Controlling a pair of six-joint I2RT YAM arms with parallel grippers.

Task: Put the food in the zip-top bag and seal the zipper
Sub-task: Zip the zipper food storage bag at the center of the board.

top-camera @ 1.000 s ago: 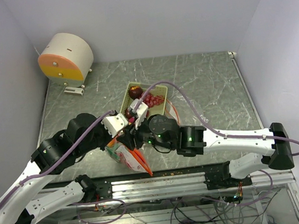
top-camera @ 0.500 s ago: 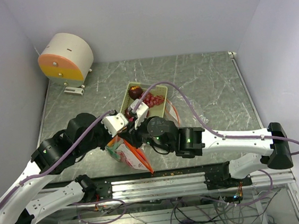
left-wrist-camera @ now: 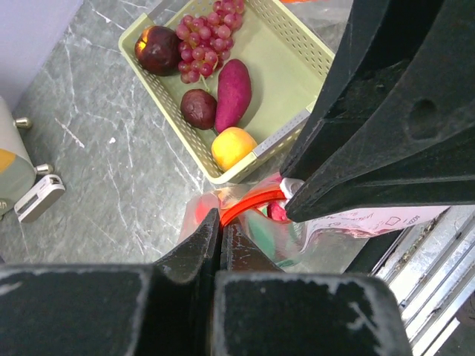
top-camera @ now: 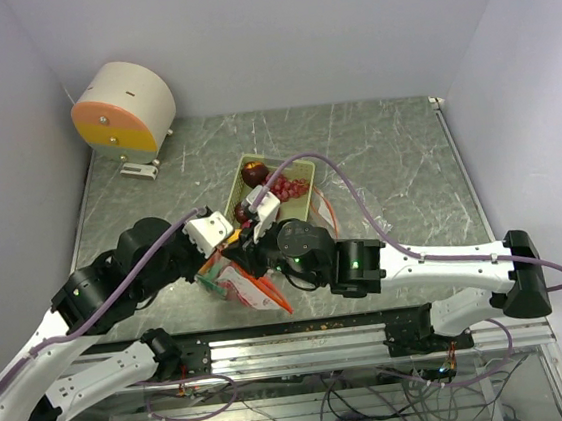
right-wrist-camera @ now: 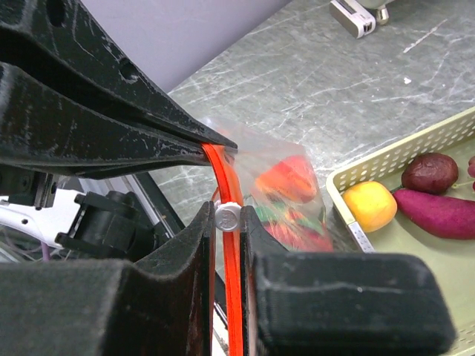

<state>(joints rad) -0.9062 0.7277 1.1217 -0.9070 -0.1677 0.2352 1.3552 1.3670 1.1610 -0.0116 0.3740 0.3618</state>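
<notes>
Two arms meet at the near edge of the marble-patterned table (top-camera: pixel 396 158), where we find the zip-top bag (top-camera: pixel 237 287) hanging tilted just ahead of the metal rail. The left gripper (left-wrist-camera: pixel 220 228) is clamped on the bag at one end of its orange zipper (right-wrist-camera: pixel 222 174), its fingers pressed together with the strip coming out between them. The right gripper (right-wrist-camera: pixel 226 222) pinches the white slider (right-wrist-camera: pixel 227 216) that rides the zipper, one finger on each side, just beside the left fingertips. Through the clear plastic we make out red-and-green produce (right-wrist-camera: pixel 288 182), blurred, inside the bag.

Just behind the bag stands the pale green tray (left-wrist-camera: pixel 152 85), which holds the rest of the food. An orange (left-wrist-camera: pixel 232 147) sits in its nearest corner. A purple sweet potato (left-wrist-camera: pixel 234 93) lies behind it, with a dark round fruit (left-wrist-camera: pixel 198 108) at its side. A second dark fruit (left-wrist-camera: pixel 157 50) and a grape bunch (left-wrist-camera: pixel 209 35) fill the far end.

In the far left corner we see a round white-and-orange drum (top-camera: pixel 125 108) on small feet, well apart from the tray.
</notes>
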